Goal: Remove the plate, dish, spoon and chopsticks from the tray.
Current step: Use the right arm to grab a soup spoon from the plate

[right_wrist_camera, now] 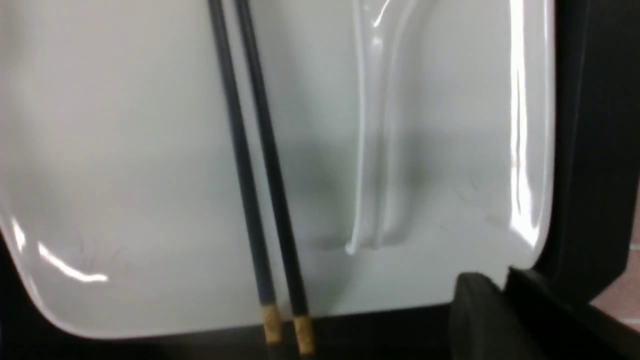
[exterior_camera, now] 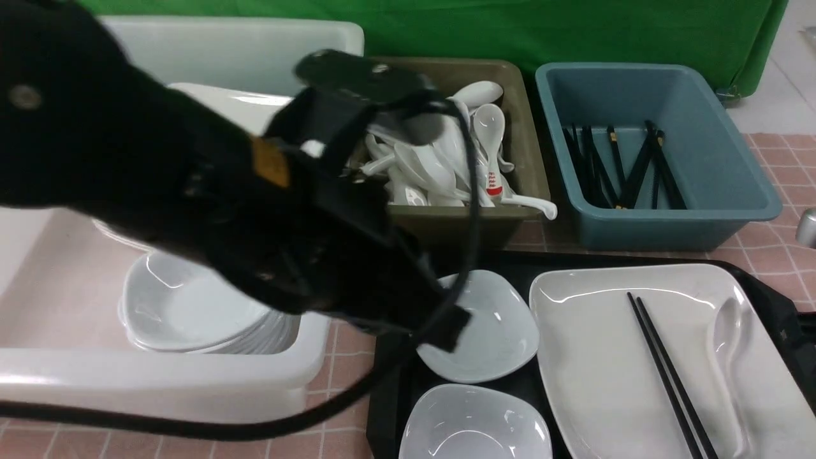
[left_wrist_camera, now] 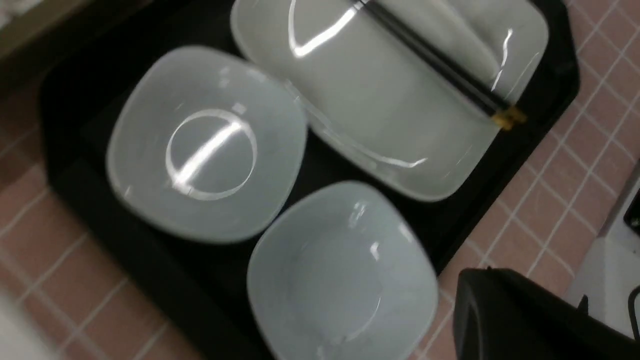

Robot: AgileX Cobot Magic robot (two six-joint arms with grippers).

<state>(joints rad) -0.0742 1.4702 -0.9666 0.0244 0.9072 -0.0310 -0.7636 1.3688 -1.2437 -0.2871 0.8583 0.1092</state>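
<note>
The black tray point(exterior_camera: 574, 260) holds the large white plate point(exterior_camera: 605, 357) on its right part. The black chopsticks point(exterior_camera: 663, 363) and the white spoon point(exterior_camera: 727, 344) lie on the plate. Two small white dishes point(exterior_camera: 491, 331) point(exterior_camera: 475, 424) sit on the tray's left part. My left gripper point(exterior_camera: 446, 322) hangs over the far dish's left edge, empty; how its jaws stand does not show. My right gripper point(right_wrist_camera: 490, 290) shows in the right wrist view, low by the plate's corner point(right_wrist_camera: 525, 240), near the spoon handle point(right_wrist_camera: 380, 150) and the chopsticks' gold ends point(right_wrist_camera: 285, 325).
A white bin point(exterior_camera: 159, 382) at the left holds stacked dishes point(exterior_camera: 185, 312). Behind the tray stand an olive bin point(exterior_camera: 523, 159) of spoons and a blue bin point(exterior_camera: 720, 166) of chopsticks. My left arm and its cable block much of the left side.
</note>
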